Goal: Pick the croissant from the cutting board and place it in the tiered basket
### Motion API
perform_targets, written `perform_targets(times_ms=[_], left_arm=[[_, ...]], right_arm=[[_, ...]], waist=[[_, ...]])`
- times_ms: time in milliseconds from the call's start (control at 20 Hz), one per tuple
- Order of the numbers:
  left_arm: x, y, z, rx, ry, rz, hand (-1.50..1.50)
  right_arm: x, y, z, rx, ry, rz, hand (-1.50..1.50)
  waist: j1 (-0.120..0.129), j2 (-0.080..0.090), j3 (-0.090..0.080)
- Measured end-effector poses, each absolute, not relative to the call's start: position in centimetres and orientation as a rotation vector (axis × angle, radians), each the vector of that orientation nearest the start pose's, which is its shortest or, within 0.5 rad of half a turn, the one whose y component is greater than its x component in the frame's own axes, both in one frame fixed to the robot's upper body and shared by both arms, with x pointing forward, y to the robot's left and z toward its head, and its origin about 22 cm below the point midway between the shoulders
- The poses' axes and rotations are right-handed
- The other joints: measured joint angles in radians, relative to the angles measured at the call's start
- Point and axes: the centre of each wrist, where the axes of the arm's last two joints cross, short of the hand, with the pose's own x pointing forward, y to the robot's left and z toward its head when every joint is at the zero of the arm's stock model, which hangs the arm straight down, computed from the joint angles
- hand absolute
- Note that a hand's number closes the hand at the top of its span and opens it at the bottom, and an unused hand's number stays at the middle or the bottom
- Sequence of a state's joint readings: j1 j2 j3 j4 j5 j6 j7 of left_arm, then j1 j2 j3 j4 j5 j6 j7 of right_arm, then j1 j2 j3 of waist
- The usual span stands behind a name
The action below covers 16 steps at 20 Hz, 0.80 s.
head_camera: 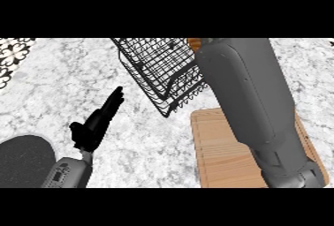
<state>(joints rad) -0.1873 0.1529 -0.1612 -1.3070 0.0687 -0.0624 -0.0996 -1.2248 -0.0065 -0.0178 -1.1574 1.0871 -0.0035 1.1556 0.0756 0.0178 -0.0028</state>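
Note:
A black wire tiered basket stands at the middle back of the counter. The wooden cutting board lies at the lower right, and no croissant shows on its visible part. My right forearm crosses the board and runs up past the basket's right side to the top edge, where its hand is out of sight. A small orange-brown bit, possibly the croissant, peeks out beside the forearm's upper end above the basket. My left hand rests open at the lower left, fingers straight and pointing up-right, well apart from the basket.
A dark grey round object lies at the lower left corner beside my left forearm. A patterned tile surface shows at the upper left. Marbled grey counter spreads between the left hand and the basket.

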Motion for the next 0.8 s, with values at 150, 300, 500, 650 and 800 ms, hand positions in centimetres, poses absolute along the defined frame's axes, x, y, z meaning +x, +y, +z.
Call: perform_targets(times_ms=[150,300,500,650,800], left_arm=[[28.2,21.2,-1.6,-0.123,-1.547,-0.296,0.0],[28.1,21.4,-1.4,-0.129,-1.551,-0.301,0.0],[28.4,21.1,-1.3,-0.139,-1.555,-0.304,0.0],[28.4,21.0,-1.2,-0.14,-1.551,-0.308,0.0],[28.4,20.7,-1.2,-0.151,-1.556,-0.312,0.0]], right_arm=[[40.3,-4.8,28.1,-1.105,-1.254,0.287,1.5],[41.6,-4.5,27.9,-1.069,-1.244,0.268,1.5],[42.9,-4.2,27.8,-0.995,-1.248,0.214,1.5],[43.6,-4.0,27.4,-0.935,-1.248,0.167,1.5],[44.2,-4.6,27.2,-0.822,-1.204,0.07,-1.5]], waist=[[0.003,0.002,0.0],[0.009,0.003,0.0],[0.016,0.007,0.0],[0.019,0.006,0.001],[0.027,0.007,0.001]])
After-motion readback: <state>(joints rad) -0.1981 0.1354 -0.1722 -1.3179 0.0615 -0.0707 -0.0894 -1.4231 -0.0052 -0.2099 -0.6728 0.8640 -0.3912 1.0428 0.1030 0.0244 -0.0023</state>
